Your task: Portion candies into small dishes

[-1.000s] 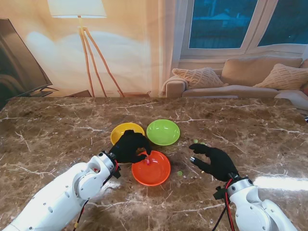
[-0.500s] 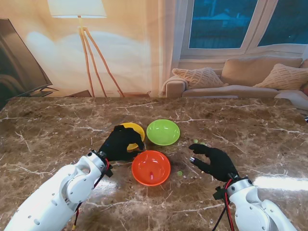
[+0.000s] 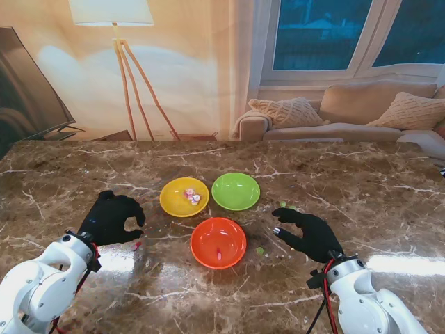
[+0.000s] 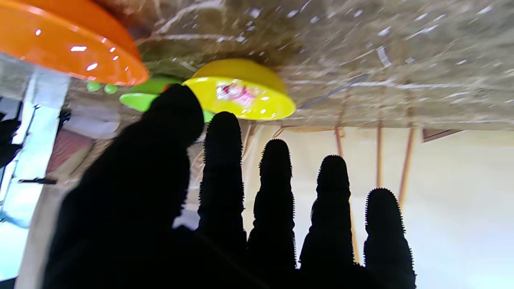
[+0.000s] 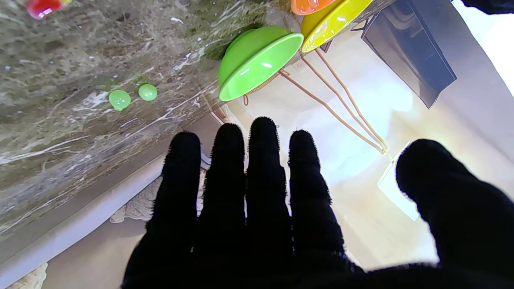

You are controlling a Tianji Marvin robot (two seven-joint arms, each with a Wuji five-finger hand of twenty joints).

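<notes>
A home living room: a beige fabric sofa (image 3: 361, 111) with knitted cream cushions (image 3: 284, 111) sits under a dark window (image 3: 316, 35), a white-shaded wooden tripod floor lamp (image 3: 115, 28) stands by the wall, behind the brown marble table (image 3: 55, 181).

- Both arms have glossy white rounded shells.
- The left hand (image 3: 111, 218) and right hand (image 3: 309, 234) wear black gloves with a fuzzy nap.
- Red and black cables (image 3: 327, 292) run along the right wrist.
</notes>
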